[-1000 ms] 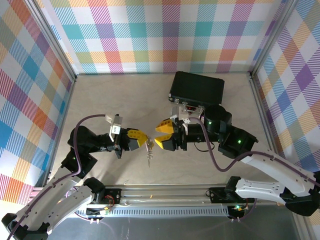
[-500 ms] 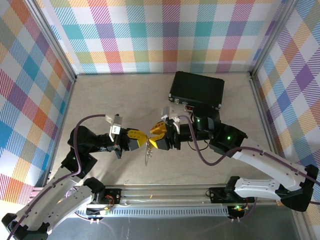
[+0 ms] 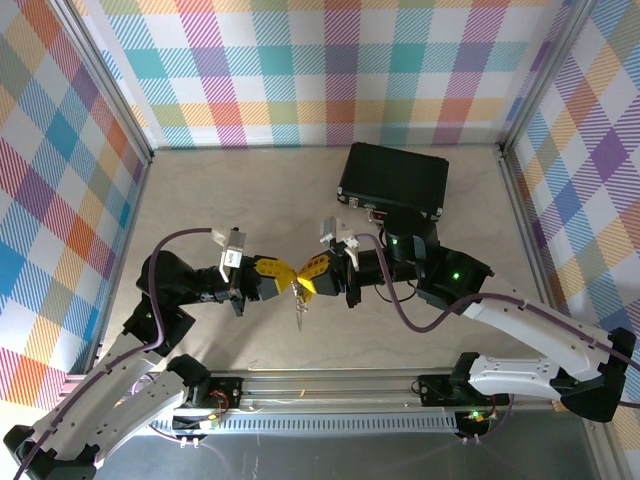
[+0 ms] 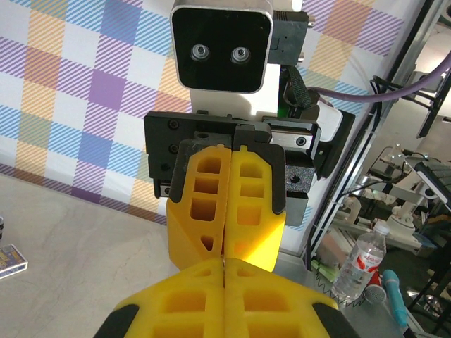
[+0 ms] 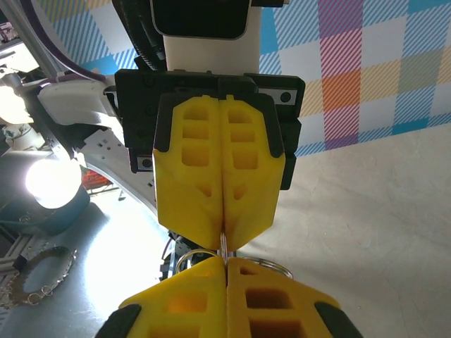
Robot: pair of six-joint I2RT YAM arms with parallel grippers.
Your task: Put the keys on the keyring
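Both arms meet nose to nose over the middle of the surface (image 3: 230, 200). The left claw (image 3: 285, 274) reaches in from 9 o'clock, the right claw (image 3: 308, 278) from 3 o'clock, and their yellow tips touch. The left claw's fingers are pressed flat together, no gap along the seam, pinching the keyring (image 5: 270, 263). In the right wrist view thin grey arcs of that ring curl out on either side of the tips, with a sliver of metal running up into the left claw's seam. The right claw is pressed together too, and it looks to be nipping the same ring, though its own fingers hide the contact. In the top view the keys (image 3: 299, 312) dangle at 6 o'clock below the meeting point, a small silvery bunch hanging clear of the surface. Off at 1 o'clock, well apart, the black case (image 3: 393, 178) lies closed near the back wall.
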